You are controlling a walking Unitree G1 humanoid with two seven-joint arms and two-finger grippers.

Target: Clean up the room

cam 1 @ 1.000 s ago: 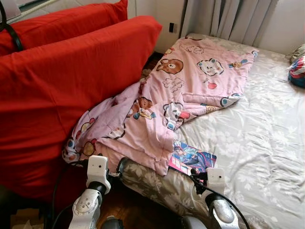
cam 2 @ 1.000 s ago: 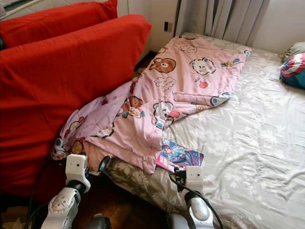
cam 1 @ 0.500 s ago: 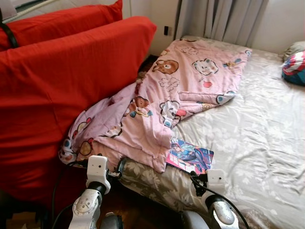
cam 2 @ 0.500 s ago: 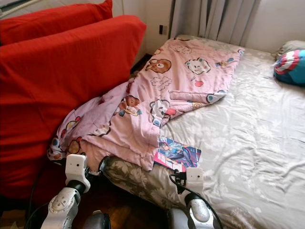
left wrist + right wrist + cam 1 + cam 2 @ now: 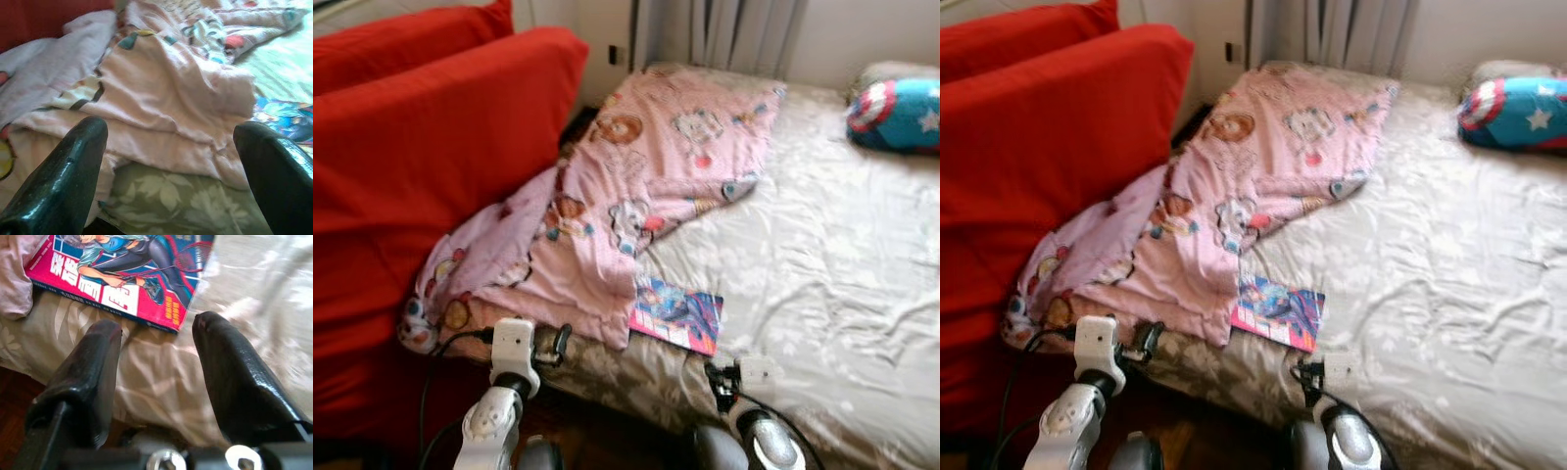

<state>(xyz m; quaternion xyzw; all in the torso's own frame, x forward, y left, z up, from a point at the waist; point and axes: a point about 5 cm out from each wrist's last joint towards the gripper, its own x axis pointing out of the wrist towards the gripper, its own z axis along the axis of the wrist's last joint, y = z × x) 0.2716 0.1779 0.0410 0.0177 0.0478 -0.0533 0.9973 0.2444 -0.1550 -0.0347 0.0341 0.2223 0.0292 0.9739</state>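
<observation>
Little of the tidying looked done: the book [image 5: 676, 315] lay flat near the bed's [image 5: 842, 294] near edge with one corner tucked under the rumpled pink quilt [image 5: 636, 196], which sprawled from the bed onto the red cushions [image 5: 421, 147] beside it. The right gripper [image 5: 156, 362] hovered just short of the book with its fingers spread and empty, and the left gripper [image 5: 171, 161], likewise spread and empty, faced the quilt's hem. The overlapping quilt would likely hinder lifting the book, while a blue star pillow [image 5: 896, 115] sat well apart at the bed's far side.
</observation>
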